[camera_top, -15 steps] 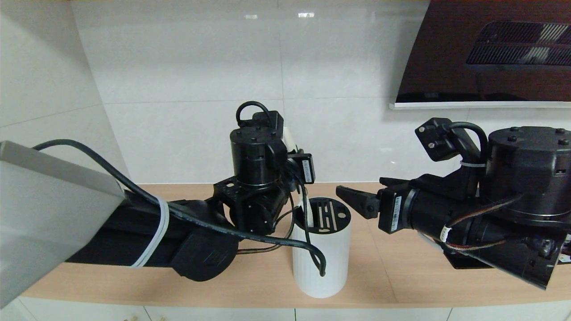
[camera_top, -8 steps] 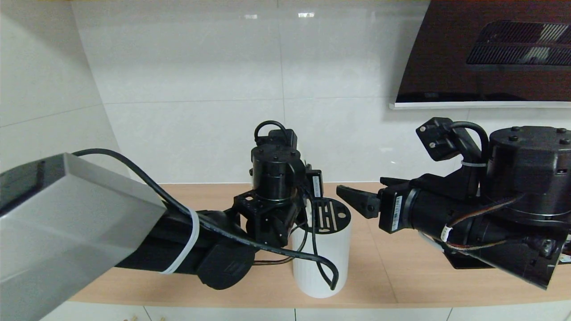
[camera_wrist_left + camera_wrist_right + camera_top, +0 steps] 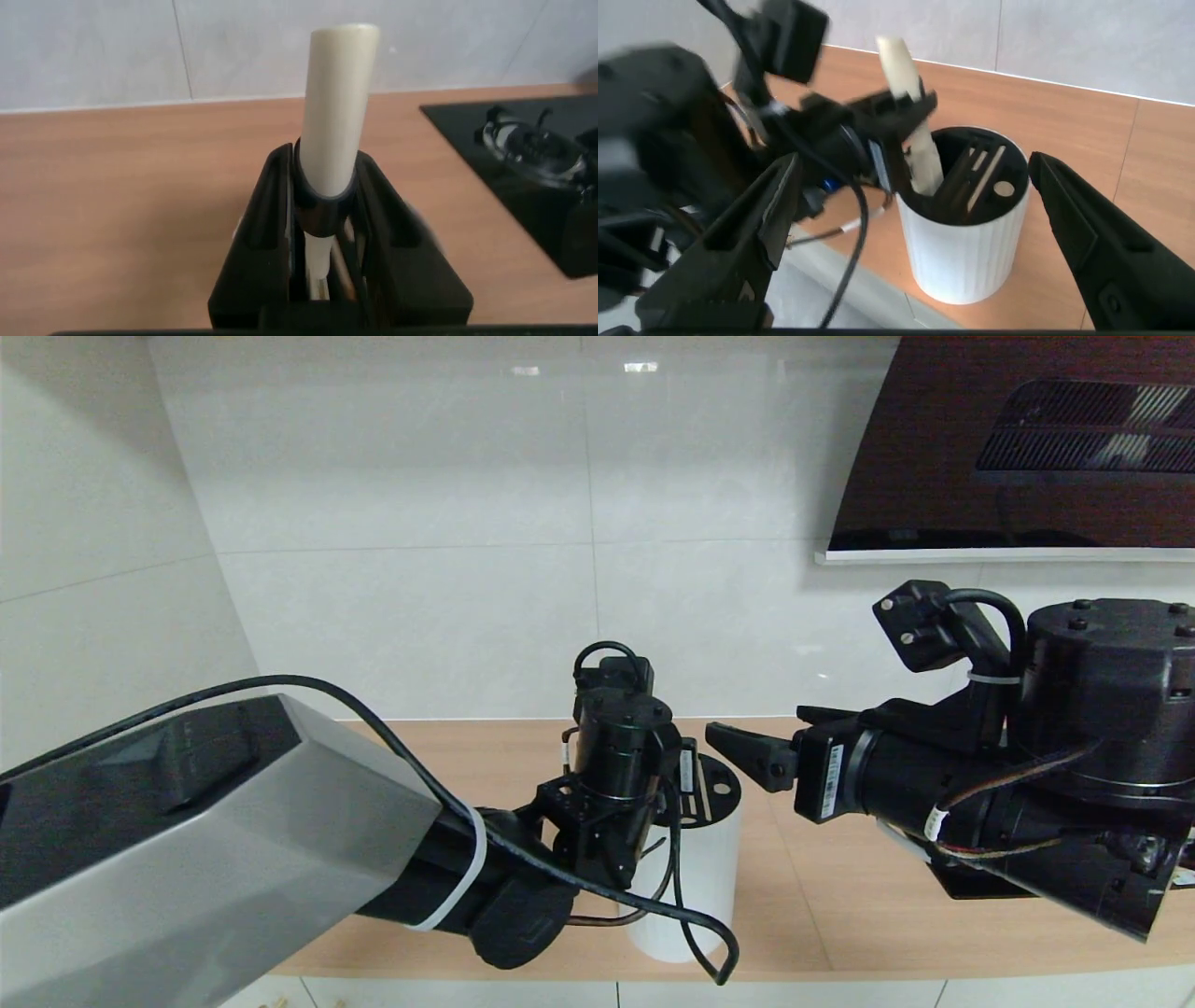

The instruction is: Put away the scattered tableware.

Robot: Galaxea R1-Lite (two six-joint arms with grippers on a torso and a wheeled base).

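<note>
One cream-handled utensil (image 3: pixel 338 103) was clamped in the left gripper (image 3: pixel 322 201), its lower end inside the single white utensil holder (image 3: pixel 966 247) on the bench (image 3: pixel 840 896). The right gripper (image 3: pixel 761 742) was wide open and empty, just beside that holder.

Bright, even light; small lamp glare high on glossy wall tiles (image 3: pixel 579 369)

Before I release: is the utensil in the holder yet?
Partly in: the utensil dips into the holder, left gripper shut on its handle.
</note>
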